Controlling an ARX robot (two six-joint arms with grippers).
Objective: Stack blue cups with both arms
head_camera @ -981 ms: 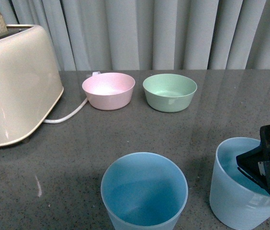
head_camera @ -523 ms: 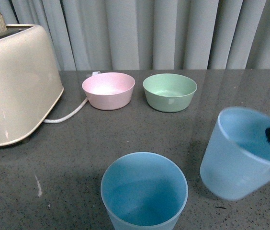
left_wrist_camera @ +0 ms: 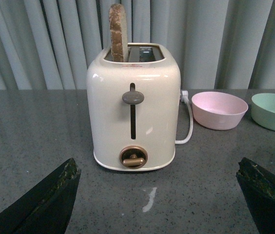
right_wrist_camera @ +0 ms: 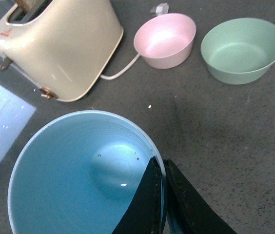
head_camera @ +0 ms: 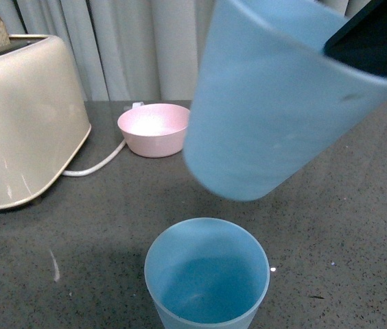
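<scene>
One blue cup (head_camera: 276, 103) hangs tilted high in the front view, held by its rim. My right gripper (right_wrist_camera: 161, 187) is shut on that rim, one finger inside the blue cup (right_wrist_camera: 79, 180) and one outside. The gripper's black body (head_camera: 375, 41) shows at the top right. A second blue cup (head_camera: 207, 274) stands upright on the dark table near the front edge, below and slightly left of the lifted one. My left gripper (left_wrist_camera: 159, 187) is open, its fingertips (left_wrist_camera: 62, 183) wide apart over bare table, facing the toaster. No cup lies between them.
A cream toaster (head_camera: 22, 116) with a slice of bread (left_wrist_camera: 118, 31) stands at the left, its white cord (head_camera: 101, 163) trailing right. A pink bowl (head_camera: 154, 128) sits at the back; a green bowl (right_wrist_camera: 242, 48) is beside it, hidden in the front view. Grey curtains (head_camera: 132, 41) hang behind.
The right gripper has lifted its blue cup off the table at the right and carried it up and leftward, now above the standing cup. The lifted cup now covers the green bowl.
</scene>
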